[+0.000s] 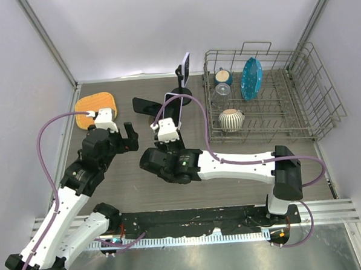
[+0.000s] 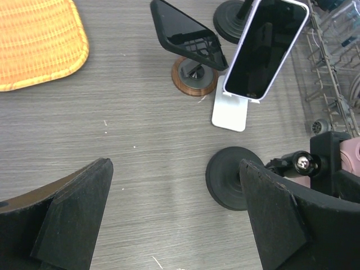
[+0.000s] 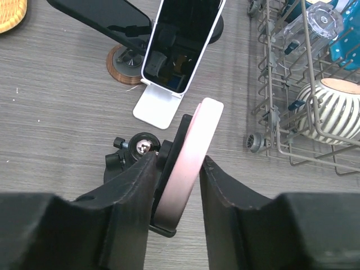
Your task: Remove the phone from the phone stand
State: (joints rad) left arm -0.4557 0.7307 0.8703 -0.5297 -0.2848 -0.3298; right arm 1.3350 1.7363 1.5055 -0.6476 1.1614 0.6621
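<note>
A pink phone (image 3: 191,160) stands edge-on in a black stand (image 3: 132,152) with a round black base (image 2: 228,177). My right gripper (image 3: 177,188) is closing on the pink phone: the right finger is at its front and the left finger is at the black cradle behind it. In the top view my right gripper (image 1: 166,131) hides this phone. My left gripper (image 2: 174,219) is open and empty, well above bare table just left of the round base; it also shows in the top view (image 1: 130,137).
A white-edged phone (image 2: 264,48) leans on a white stand (image 2: 230,115). A black phone (image 2: 185,34) rests on a wooden stand. Another phone (image 1: 186,67) stands further back. A wire dish rack (image 1: 269,94) is at right and a woven mat (image 1: 94,109) at left.
</note>
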